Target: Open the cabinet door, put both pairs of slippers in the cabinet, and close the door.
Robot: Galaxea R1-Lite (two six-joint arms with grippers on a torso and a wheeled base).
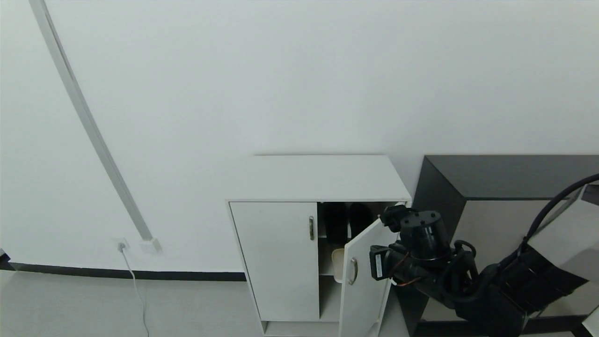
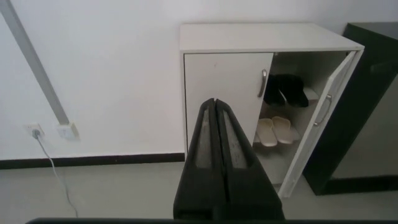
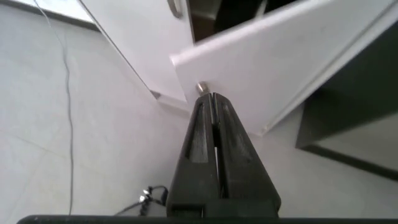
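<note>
The white wooden two-door cabinet [image 1: 323,182] stood against the wall, just beside a dark grey cabinet [image 1: 510,175]. Its right door [image 1: 365,285] hung half open. Inside, a pair of black slippers [image 2: 287,90] sat on the upper shelf and a cream pair [image 2: 277,132] on the shelf below. The right gripper [image 3: 213,98], fingers pressed together and empty, sat just beside the open door; the left gripper [image 2: 216,104], likewise closed on nothing, hung well apart from the cabinet

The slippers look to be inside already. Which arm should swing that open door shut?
Probably the right arm. The right tool is up close to the half-open door, while the left tool hangs well back, with the whole cabinet in front of it.
</note>
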